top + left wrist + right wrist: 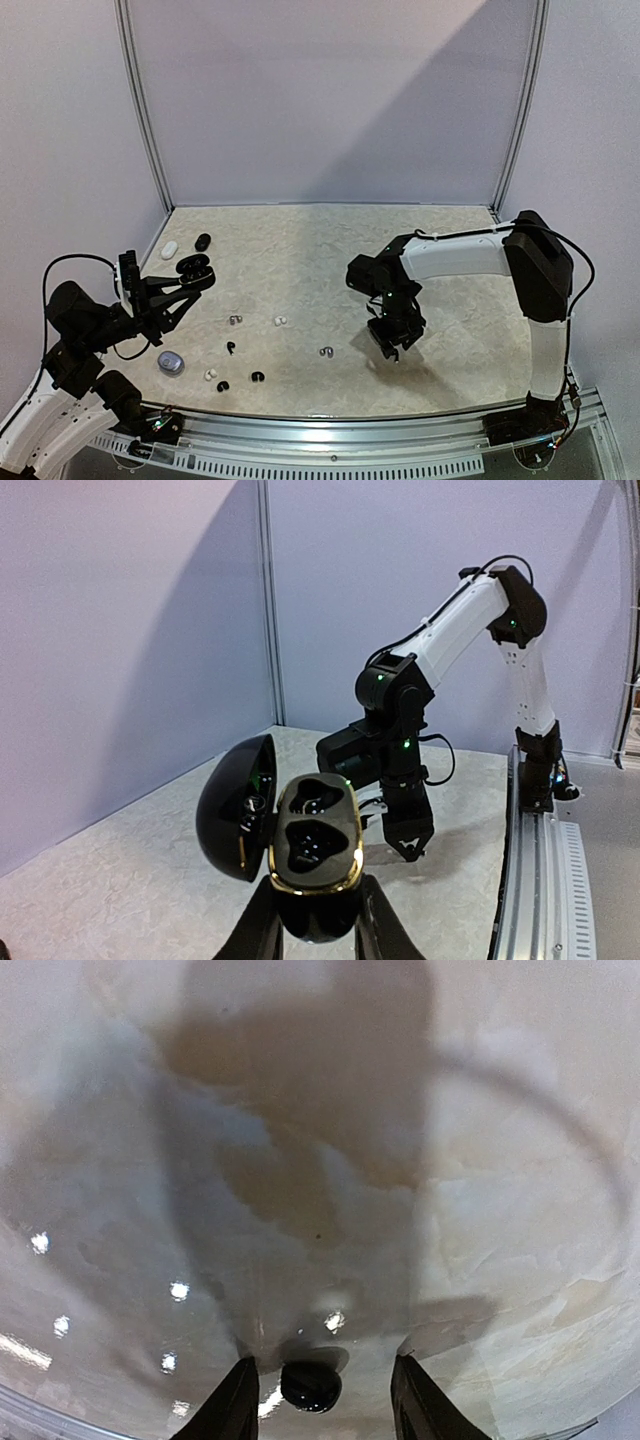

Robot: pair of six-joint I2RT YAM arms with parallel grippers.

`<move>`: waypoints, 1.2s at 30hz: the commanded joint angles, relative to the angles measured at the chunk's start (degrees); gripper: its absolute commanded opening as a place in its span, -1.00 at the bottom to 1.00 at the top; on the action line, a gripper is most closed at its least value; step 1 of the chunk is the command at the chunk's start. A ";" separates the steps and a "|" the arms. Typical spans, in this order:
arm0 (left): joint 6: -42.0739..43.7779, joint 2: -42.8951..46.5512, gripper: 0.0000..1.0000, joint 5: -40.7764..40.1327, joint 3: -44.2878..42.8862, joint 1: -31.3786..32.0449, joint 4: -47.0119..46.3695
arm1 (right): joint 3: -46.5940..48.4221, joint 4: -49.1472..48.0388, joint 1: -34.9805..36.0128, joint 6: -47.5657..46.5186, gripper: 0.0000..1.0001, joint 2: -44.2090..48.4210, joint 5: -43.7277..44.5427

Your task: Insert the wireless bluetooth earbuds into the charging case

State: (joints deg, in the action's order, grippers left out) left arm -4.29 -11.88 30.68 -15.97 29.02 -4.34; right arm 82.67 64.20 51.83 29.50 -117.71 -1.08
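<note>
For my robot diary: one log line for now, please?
left gripper: shut on open black charging case | right gripper: open around black earbud, not gripping

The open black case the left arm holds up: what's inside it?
Inside the case, two dark moulded hollows sit within a gold rim; whether either is filled is unclear. The left gripper clamps and hides its bottom.

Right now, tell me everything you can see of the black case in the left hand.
The case is a glossy black pebble, hinged open, its lid swung to one side. A gold rim rings the base, which has two moulded wells that look empty. The left hand is shut on the base from both sides, holding it above the table.
</note>
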 commanded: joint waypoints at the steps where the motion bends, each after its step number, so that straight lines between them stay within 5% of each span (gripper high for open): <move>1: 0.51 0.38 -1.00 0.35 0.68 -0.63 0.82 | 0.64 -1.06 -0.35 -0.67 -0.13 -2.15 2.11; 22: 0.84 0.62 -1.00 0.24 0.46 -0.65 1.25 | 3.17 0.42 -0.43 -1.33 -0.85 -1.64 0.37; 31: 6.38 -0.13 -1.00 -5.52 -3.65 -0.55 4.05 | 27.60 7.88 3.56 -7.58 -1.00 0.69 11.33; 36: 12.10 -0.16 -1.00 -10.68 -4.98 0.09 6.94 | 38.30 -5.01 11.06 -18.99 -1.00 3.00 16.19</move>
State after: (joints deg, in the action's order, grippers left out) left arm 2.11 -12.01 25.45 -19.22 28.97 -0.54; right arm 115.83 68.27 56.49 20.97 -118.45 9.32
